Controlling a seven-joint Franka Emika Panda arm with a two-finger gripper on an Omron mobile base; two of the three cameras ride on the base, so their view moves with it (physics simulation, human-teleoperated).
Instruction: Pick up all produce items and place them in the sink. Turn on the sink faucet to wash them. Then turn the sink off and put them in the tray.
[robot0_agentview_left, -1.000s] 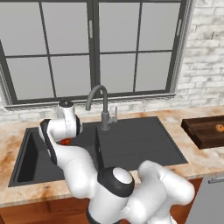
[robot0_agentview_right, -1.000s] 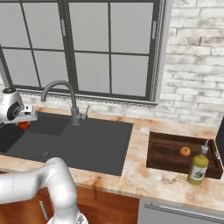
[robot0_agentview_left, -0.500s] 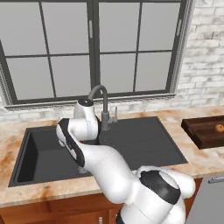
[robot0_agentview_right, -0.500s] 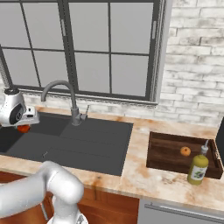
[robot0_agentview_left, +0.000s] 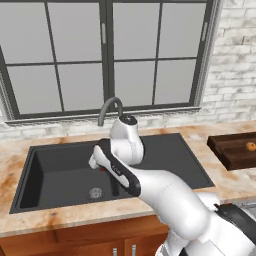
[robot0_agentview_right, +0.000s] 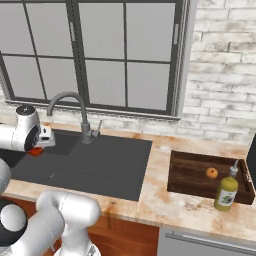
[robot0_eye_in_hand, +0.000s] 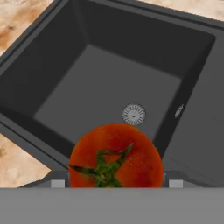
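Since a second ago your gripper (robot0_agentview_right: 44, 142) has swung across the matte black sink (robot0_agentview_left: 60, 172), clamped on the glossy round tomato (robot0_eye_in_hand: 116, 155); the ribbed metal drain (robot0_eye_in_hand: 133, 114) lies at 12 o'clock beyond it.

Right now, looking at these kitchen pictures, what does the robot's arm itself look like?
The arm is a chain of glossy white, rounded segments with smooth, bulging shells. Dark grey-black bands and caps mark the joints, one running as a curved stripe along a segment. No loose cables are visible. It ends in a white rounded wrist carrying the gripper, a small block-like part with light grey fingertips.
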